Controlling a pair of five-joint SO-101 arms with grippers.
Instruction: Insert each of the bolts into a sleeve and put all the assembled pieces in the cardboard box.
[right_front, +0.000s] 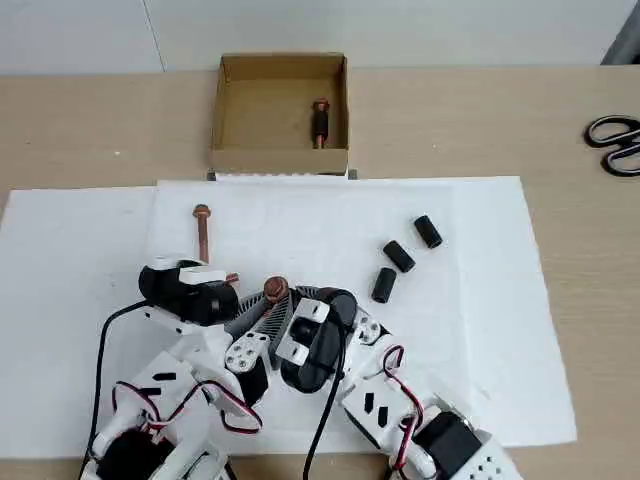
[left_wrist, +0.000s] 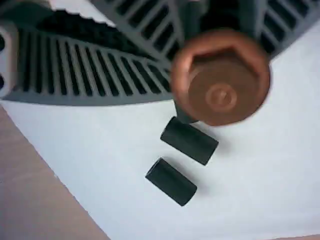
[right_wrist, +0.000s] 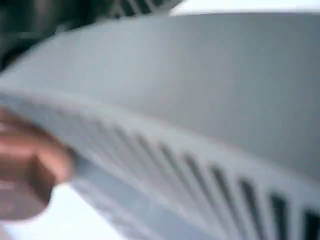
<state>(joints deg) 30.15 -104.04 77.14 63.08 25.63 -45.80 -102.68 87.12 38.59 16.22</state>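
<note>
My left gripper (right_front: 266, 306) is shut on a copper bolt (right_front: 275, 290), whose hex head (left_wrist: 220, 82) faces the left wrist camera between ribbed grey fingers (left_wrist: 90, 70). My right gripper (right_front: 303, 305) sits right against the same bolt, and the bolt head (right_wrist: 25, 180) shows close beside it in the right wrist view. A second bolt (right_front: 202, 230) lies on the white paper (right_front: 480, 330) to the left. Three black sleeves (right_front: 428, 231), (right_front: 398, 256), (right_front: 384, 284) lie on the paper to the right. Two sleeves (left_wrist: 189, 140), (left_wrist: 171, 181) show beyond the head. The cardboard box (right_front: 228, 110) holds one assembled piece (right_front: 320, 122).
Scissors (right_front: 615, 143) lie at the far right on the wooden table (right_front: 100, 130). The box stands just past the paper's far edge. Both arms crowd the near middle of the paper, with cables trailing toward the front edge.
</note>
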